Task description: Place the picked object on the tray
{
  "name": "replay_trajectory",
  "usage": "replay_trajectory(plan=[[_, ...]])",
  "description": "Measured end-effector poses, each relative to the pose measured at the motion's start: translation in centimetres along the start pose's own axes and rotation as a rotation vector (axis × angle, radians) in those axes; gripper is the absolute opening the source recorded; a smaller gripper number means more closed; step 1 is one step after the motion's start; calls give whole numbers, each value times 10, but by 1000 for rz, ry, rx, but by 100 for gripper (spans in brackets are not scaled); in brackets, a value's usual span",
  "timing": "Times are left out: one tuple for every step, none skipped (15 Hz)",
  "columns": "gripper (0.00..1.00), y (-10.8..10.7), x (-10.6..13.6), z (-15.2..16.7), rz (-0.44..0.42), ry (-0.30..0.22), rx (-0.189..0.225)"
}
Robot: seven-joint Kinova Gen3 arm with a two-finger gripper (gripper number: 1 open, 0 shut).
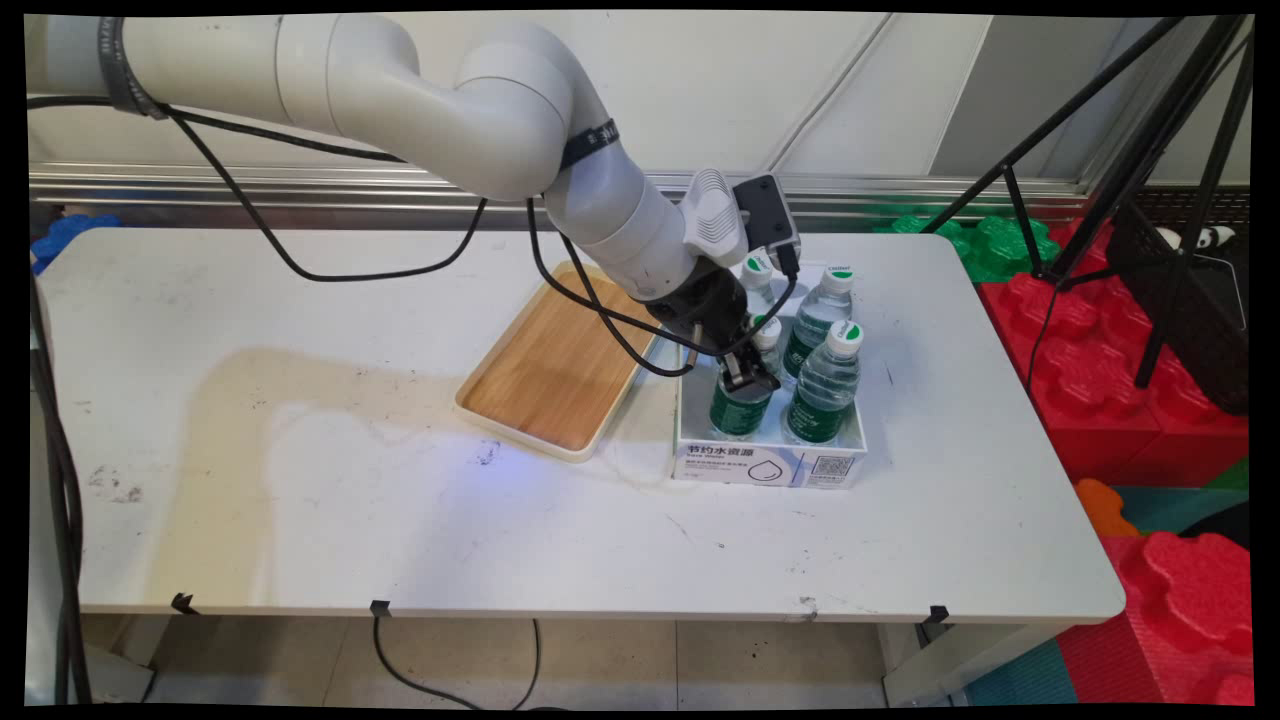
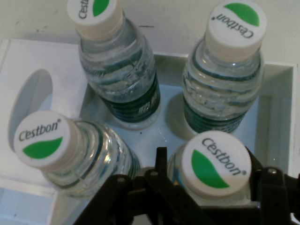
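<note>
A: Main view first, biggest thing: what's on the white table (image 1: 300,500)?

B: A wooden tray (image 1: 555,365) with a pale rim lies near the middle, nothing on it. Just to its right stands a white box (image 1: 770,465) with printed lettering and a QR code on its front wall, holding water bottles with white-and-green caps.

A: And the arm?

B: It reaches down into the box. The gripper (image 1: 745,375) sits over the front-left bottle (image 1: 740,410).

A: Clamped?

B: In the hand view, the gripper (image 2: 208,187) has a finger on each side of that bottle (image 2: 213,164), right under its Cestbon cap. The fingers look clenched on its neck, bottle upright in the box.

A: Neighbours?

B: Three more capped bottles close around it; the nearest (image 2: 61,150) stands just beside it.
</note>
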Motion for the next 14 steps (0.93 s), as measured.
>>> replay_trajectory(plan=[[0, 0, 0, -2, -2, 3, 3], [0, -1, 0, -5, -5, 7, 6], [0, -2, 0, -10, -6, 12, 8], [0, -2, 0, -16, -7, 21, 12], [0, -3, 1, -23, -8, 31, 15], [0, -4, 2, -29, -8, 40, 17], [0, -5, 3, -37, -9, 53, 22], [0, -7, 5, -49, -11, 70, 28], [0, -9, 8, -61, -11, 89, 35], [0, -11, 9, -73, -11, 103, 43], [0, -14, 11, -87, -11, 119, 53], [0, -17, 11, -101, -13, 131, 65], [0, -20, 11, -113, -17, 140, 75], [0, -25, 9, -126, -24, 148, 87]])
